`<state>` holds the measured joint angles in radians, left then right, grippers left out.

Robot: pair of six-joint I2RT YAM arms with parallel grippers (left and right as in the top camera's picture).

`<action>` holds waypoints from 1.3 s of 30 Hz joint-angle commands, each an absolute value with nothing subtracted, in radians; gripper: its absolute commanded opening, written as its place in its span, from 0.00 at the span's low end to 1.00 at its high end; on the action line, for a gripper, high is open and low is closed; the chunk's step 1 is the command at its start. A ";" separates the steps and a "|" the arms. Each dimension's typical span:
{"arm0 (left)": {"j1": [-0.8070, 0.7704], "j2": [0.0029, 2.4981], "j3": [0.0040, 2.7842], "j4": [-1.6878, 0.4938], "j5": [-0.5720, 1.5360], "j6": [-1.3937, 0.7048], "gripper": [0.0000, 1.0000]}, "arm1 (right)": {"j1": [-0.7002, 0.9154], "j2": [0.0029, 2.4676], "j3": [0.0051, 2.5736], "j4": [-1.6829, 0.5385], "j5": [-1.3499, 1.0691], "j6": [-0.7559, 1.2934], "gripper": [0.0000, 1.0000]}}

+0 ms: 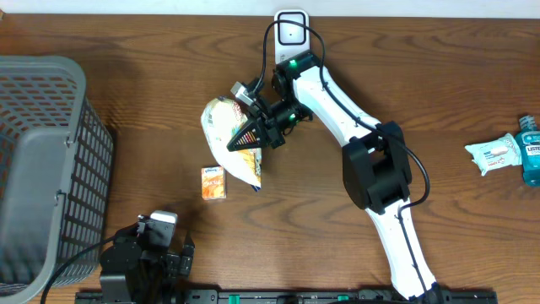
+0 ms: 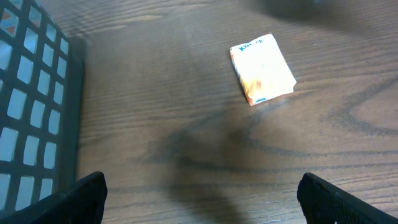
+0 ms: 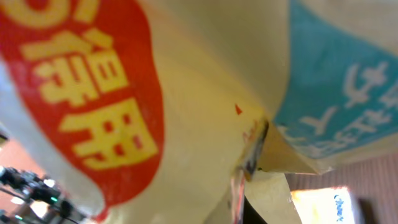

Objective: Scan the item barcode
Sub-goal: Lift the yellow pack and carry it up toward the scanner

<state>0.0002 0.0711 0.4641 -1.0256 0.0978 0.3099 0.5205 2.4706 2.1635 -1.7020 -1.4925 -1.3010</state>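
On the brown wooden table [image 1: 126, 34], a crinkly cream plastic snack bag with red and orange print [image 1: 221, 127] is held for scanning
The big grey plastic basket [image 1: 51, 93] stands at the left edge. In the middle, the snack bag hangs in the right gripper [image 1: 256, 135], whose jaws are pinched tight on its edge. It looks light, soft and floppy, a bit slippery, so I think a flat sealed edge is the best place to hold it. The small orange tissue pack [image 2: 261, 68] lies just beside it. The left gripper [image 2: 202, 199] hovers low, jaws wide apart, holding nothing
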 commanded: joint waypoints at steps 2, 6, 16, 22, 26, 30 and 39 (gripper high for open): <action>0.006 0.070 0.462 -1.028 0.093 0.297 0.98 | 0.537 2.372 2.165 -1.702 -1.563 -1.503 0.01; 0.006 0.070 0.462 -1.028 0.093 0.297 0.98 | 0.538 2.307 2.165 -1.702 -1.563 -1.647 0.01; 0.006 0.070 0.462 -1.028 0.093 0.297 0.98 | 0.479 2.141 2.165 -1.698 -1.529 -1.684 0.01; 0.006 0.070 0.462 -1.028 0.093 0.297 0.98 | 0.435 2.042 2.164 -1.699 -1.316 -1.570 0.01; 0.006 0.070 0.462 -1.028 0.093 0.297 0.98 | 0.411 2.004 2.157 -1.699 -1.217 -1.486 0.01; 0.006 0.070 0.462 -1.028 0.093 0.297 0.98 | 0.401 1.988 2.116 -1.699 -1.165 -1.462 0.01; 0.006 0.070 0.462 -1.028 0.093 0.297 0.98 | 0.372 1.988 1.970 -1.697 -0.867 -1.027 0.01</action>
<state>0.0002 0.0711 0.4641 -1.0256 0.0978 0.3099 0.3820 2.0048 2.0201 -1.6966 -0.9829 -1.2972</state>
